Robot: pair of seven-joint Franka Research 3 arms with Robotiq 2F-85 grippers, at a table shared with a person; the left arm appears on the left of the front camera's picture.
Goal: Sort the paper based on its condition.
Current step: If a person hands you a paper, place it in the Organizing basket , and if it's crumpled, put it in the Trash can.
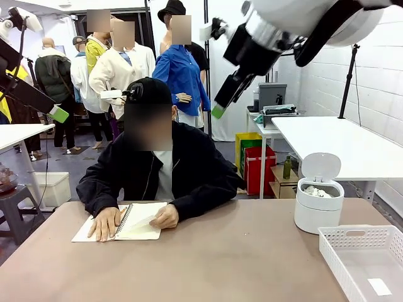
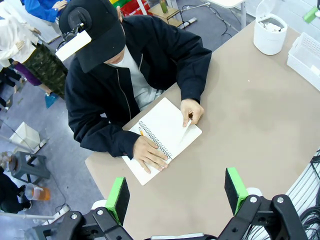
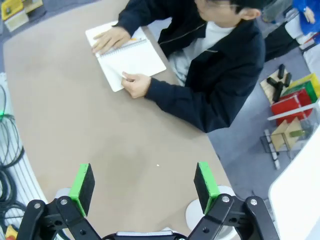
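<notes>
Crumpled white paper lies inside the small round white bin, whose lid stands open; the bin also shows far off in the left wrist view. A flat paper slip rests in the white basket. My left gripper hangs open and empty high above the table's left side. My right gripper is also open and empty, high over the table's right part. The right arm reaches across the top of the front view.
A person sits at the far side with both hands on a spiral notebook, one hand lifting a page. The notebook appears again in the wrist views. Bare brown tabletop spreads between notebook and bin.
</notes>
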